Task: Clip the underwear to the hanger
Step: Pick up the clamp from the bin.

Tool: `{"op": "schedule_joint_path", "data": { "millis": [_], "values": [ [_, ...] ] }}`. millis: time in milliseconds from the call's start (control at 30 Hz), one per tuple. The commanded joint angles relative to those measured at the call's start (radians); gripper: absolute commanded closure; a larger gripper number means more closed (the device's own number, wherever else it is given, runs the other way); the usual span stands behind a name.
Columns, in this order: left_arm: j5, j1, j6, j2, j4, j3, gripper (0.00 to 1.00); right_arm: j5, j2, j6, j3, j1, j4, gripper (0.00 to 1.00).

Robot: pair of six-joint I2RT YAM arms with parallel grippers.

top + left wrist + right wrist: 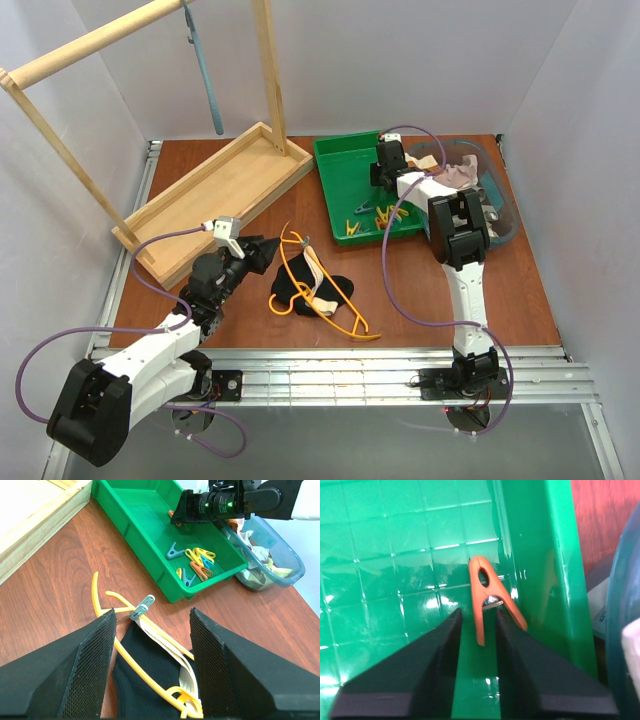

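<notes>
The right pincer [479, 614], narrowly apart, straddles one leg of the orange peg [481, 580]; the left pincer [151, 612] gapes. Pinched off-centre, the peg may twist free.

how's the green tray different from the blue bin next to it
The green tray is opaque with square corners; the blue bin is see-through with rounded ones. The tray holds clothes pegs; the bin holds crumpled clothes. Both are open-topped and sit side by side.
</notes>
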Motion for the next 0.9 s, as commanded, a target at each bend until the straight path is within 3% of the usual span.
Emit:
{"op": "schedule_joint_path", "data": {
  "millis": [0, 167, 300, 500, 867],
  "values": [
    [0.011, 0.005, 0.005, 0.002, 0.005, -0.007, 0.47, -0.015, 0.013, 0.009, 0.009, -0.002, -0.023, 0.8],
    [0.019, 0.005, 0.002, 0.002, 0.012, -0.012, 0.47, -0.019, -0.035, 0.006, -0.052, -0.002, -0.014, 0.99],
    [0.022, 0.007, 0.002, 0.008, 0.013, -0.01, 0.47, -0.029, -0.095, 0.009, -0.115, 0.001, 0.011, 0.99],
    [0.075, 0.005, 0.007, 0.029, 0.061, -0.018, 0.47, -0.003, -0.321, 0.018, -0.311, 0.048, 0.063, 0.99],
    [-0.001, -0.004, 0.044, 0.032, 0.071, -0.044, 0.47, 0.167, -0.88, 0.094, -0.751, 0.336, 0.121, 0.99]
  ]
}}
